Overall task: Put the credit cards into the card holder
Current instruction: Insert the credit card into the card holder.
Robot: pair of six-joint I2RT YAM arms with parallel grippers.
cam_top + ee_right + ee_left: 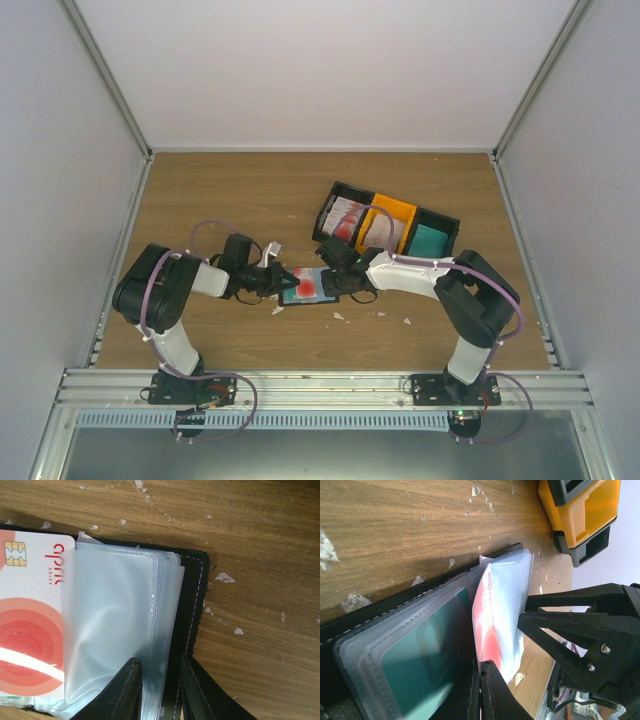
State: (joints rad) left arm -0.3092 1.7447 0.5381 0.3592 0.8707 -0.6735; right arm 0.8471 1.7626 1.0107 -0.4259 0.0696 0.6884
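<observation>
Worktop [240, 200]: brown wood-grain board, matt, with white flecks [225, 577] scattered over the surface.
Back wall [320, 70]: plain white panel, unmarked.
Left wall [50, 200] and right wall [595, 220]: pale grey-white panels.
Corner posts [107, 75]: bare aluminium profile, one at each rear corner.
Near edge: slotted aluminium rail [320, 383], with a grey metal ledge [320, 450] below it.
Light: even and diffuse, shadows soft.

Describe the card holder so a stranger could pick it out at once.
On the wooden table, look in front of the black and orange trays, where the left gripper and right gripper meet. The card holder lies open there: flat, black-edged, with clear sleeves holding a red-and-white card, unlike the boxy, walled trays.
</observation>
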